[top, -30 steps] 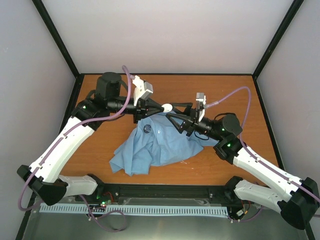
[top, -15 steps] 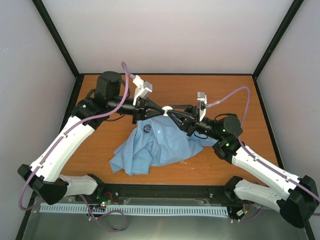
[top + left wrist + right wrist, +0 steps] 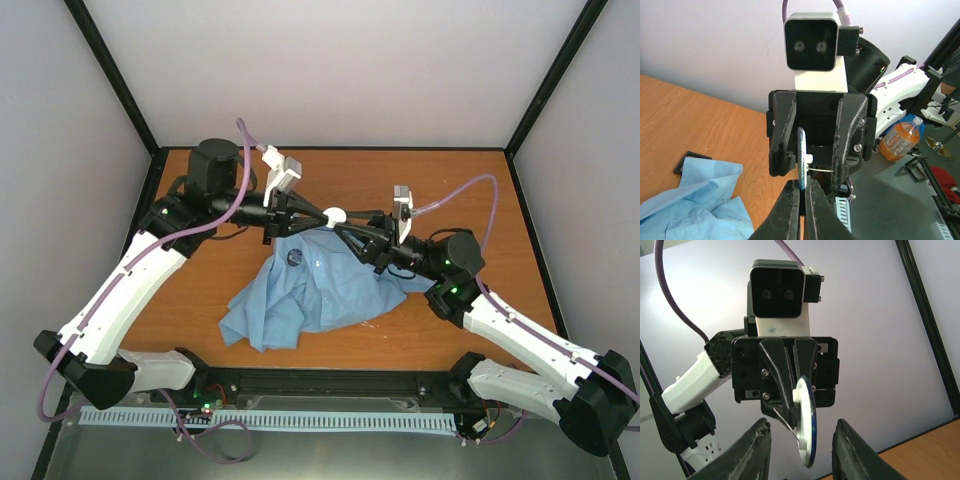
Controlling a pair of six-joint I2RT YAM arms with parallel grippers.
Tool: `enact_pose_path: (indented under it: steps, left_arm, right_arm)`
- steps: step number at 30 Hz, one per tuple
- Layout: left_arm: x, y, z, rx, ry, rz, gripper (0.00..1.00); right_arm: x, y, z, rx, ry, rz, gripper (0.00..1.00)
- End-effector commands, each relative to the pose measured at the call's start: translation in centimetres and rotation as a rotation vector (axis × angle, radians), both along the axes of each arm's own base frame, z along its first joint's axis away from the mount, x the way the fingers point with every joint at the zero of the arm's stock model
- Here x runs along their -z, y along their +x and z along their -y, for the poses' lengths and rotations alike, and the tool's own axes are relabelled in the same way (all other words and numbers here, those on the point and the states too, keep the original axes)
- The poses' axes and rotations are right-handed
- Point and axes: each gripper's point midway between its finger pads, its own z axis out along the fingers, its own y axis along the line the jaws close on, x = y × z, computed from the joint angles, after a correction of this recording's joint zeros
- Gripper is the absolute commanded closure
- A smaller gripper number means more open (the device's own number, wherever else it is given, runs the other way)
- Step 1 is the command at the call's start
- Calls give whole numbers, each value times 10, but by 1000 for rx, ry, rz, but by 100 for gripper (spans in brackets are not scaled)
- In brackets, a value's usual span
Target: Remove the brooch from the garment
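Your L gripper (image 3: 801,192) is pinching the brooch (image 3: 801,156). Fingertips are pressed together on the disc's edge, so you hold it edge-on w/ the disc sticking out past the tips. One face looks bluish; a white nub + thin pin wire stick out the other side.

The brooch is up in the air, clear of the garment (image 3: 315,285). The garment lies crumpled on the table (image 3: 450,190), below the grippers and toward the near side.

Your R gripper (image 3: 801,424) faces the L one head-on w/ fingers spread, one on each side of the disc, so the brooch sits in the gap btw them. In the L wrist view the disc looks closer to one R finger than the other; can't tell if it touches. In the R wrist view the disc sticks out from the L fingertips, just above and btw your own R fingers.

Top view: both grippers meet over the garment's far edge, w/ the brooch a pale dot btw them. There's also a small dark round spot (image 3: 295,258) on the garment, upper left part; too small to tell what it is.
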Motion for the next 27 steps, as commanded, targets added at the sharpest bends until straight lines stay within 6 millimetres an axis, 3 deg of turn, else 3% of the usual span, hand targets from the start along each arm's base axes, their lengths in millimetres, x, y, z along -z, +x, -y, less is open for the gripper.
enact_pose_path:
  steps: [1,7,27]
  left_arm:
    - [-23,2,-2,-5,-44,34,99]
    - [-22,3,-1,-4,-46,28,99]
    - [-20,2,-1,2,-44,27,99]
  right_arm:
    - [-1,-5,3,-5,11,24,68]
    - [-5,-1,4,14,30,18,77]
    - [-6,21,0,78,59,-11,89]
